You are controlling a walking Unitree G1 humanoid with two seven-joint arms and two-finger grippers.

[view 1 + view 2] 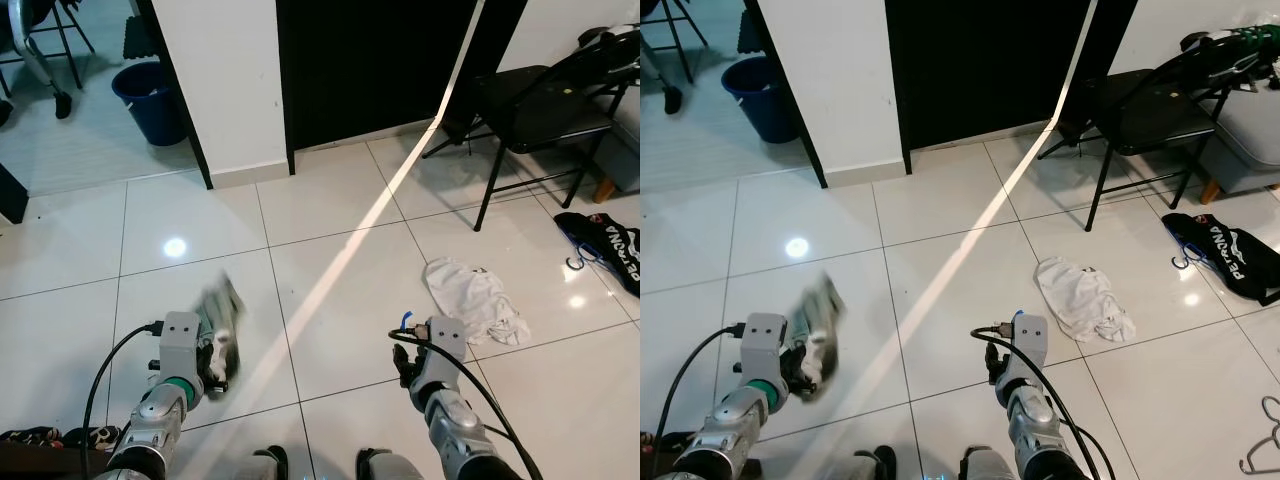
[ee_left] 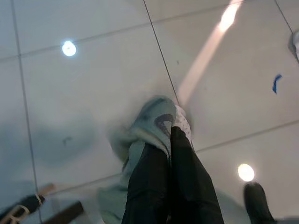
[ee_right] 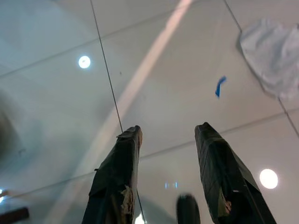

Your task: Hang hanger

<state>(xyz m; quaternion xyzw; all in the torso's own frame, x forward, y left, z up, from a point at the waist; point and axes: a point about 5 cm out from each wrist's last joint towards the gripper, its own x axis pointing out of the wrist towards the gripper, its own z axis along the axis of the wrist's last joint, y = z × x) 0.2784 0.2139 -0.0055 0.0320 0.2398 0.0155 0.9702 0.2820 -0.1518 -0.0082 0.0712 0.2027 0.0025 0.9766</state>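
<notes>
One hanger (image 1: 1265, 440) to the right of right tool (image 3: 168, 140)

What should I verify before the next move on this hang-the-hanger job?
1. Left gripper hold: fingers shut on a greyish cloth, blurred. Ok.
2. Held item is a hanger: looks like fabric, no hanger shape visible. Not ok.
3. Right gripper free: fingers open, nothing between them. Ok.
4. Hanger located: a wire hanger lies on the tiles to the robot's right. Ok.
5. Hanging rail or hook located: none made out. Cannot tell.
6. Floor ahead: white garment on the tiles near the right arm. Not ok.
</notes>
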